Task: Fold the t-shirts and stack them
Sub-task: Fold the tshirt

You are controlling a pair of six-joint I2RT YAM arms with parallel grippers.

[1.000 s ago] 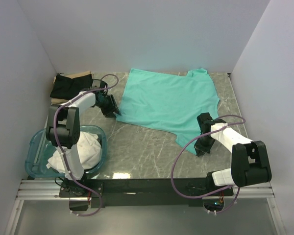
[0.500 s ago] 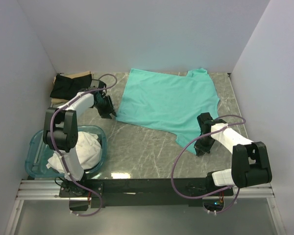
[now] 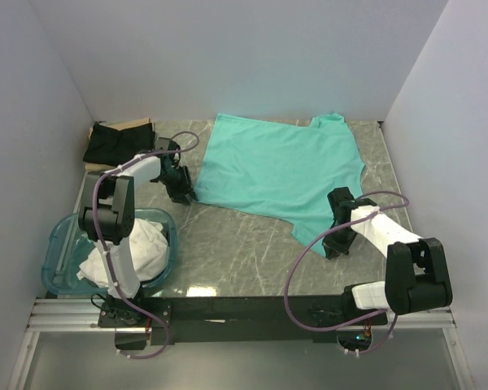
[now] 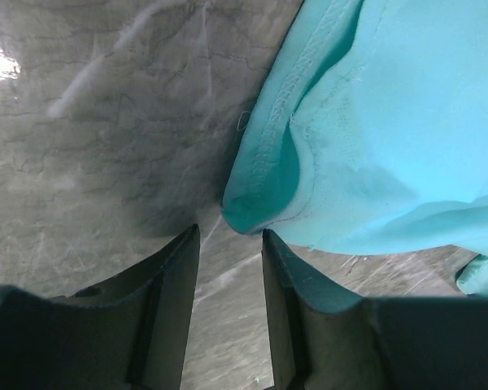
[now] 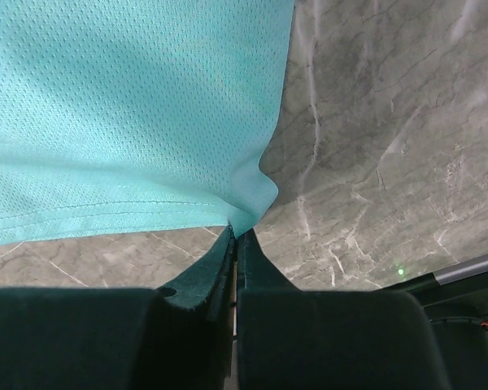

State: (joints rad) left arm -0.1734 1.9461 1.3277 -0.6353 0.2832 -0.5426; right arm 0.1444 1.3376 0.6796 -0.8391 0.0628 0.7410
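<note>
Bench (image 3: 252,244): grey marbled top boxed in by pale walls; the mint-teal t-shirt (image 3: 276,166) lies on its far right part.
Tub (image 3: 58,244): translucent blue, at the near left corner of the bench, well to the near left of the mint-teal t-shirt.
White t-shirts (image 3: 146,244): crumpled in a heap inside the tub, apart from the mint-teal t-shirt.
Right pincer (image 5: 237,236): clenched on the mint-teal t-shirt's nearest corner, just past the stitched hem. The fingers are pressed together and the cloth is drawn to a point between them.
Left pincer (image 4: 228,236): released, jaws standing apart, low over the bench at the mint-teal t-shirt's near left corner. A folded tip of the hem sits just at the mouth of the gap, not between the fingers; whether it touches them cannot be told.
Mint-teal t-shirt: spread mostly flat, collar at its far right corner, and its near edge slants down to the corner the right pincer grips.
Black t-shirt (image 3: 110,145): folded flat at the far left corner of the bench, left of the mint-teal t-shirt and apart from it.
Cardboard sheet (image 3: 134,123): tan, showing from under the black t-shirt's far edge, left of the mint-teal t-shirt.
</note>
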